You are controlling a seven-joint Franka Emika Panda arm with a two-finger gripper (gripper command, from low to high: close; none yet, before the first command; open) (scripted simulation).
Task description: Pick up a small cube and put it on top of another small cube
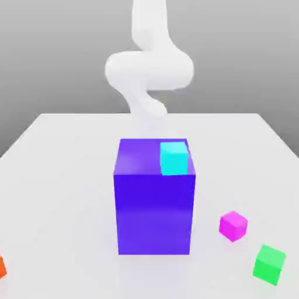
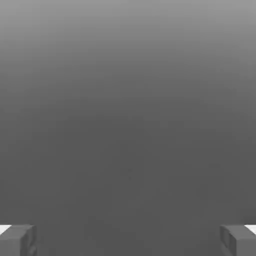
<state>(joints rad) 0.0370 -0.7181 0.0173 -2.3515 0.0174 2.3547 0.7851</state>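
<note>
While the arm (image 1: 149, 70) curls above the far edge of the counter (image 1: 58, 175), its jaws stand released and wide apart — in the hand view one grey fingertip (image 2: 17, 240) shows at each lower corner, with plain grey between them and nothing gripped. In the exterior view a big blue block (image 1: 155, 210) stands at the middle of the counter, and a small cyan cube (image 1: 174, 158) rests on its top face, at about 4 o'clock from that face's centre, close to the corner. A magenta cube (image 1: 233, 225) lies on the counter at about 4 o'clock from the block, near it but apart. A green cube (image 1: 269, 264) sits further out the same way, just beyond the magenta one and not touching it. An orange cube (image 1: 2, 267) is cut by the picture's edge at 8 o'clock — well apart from the rest.
</note>
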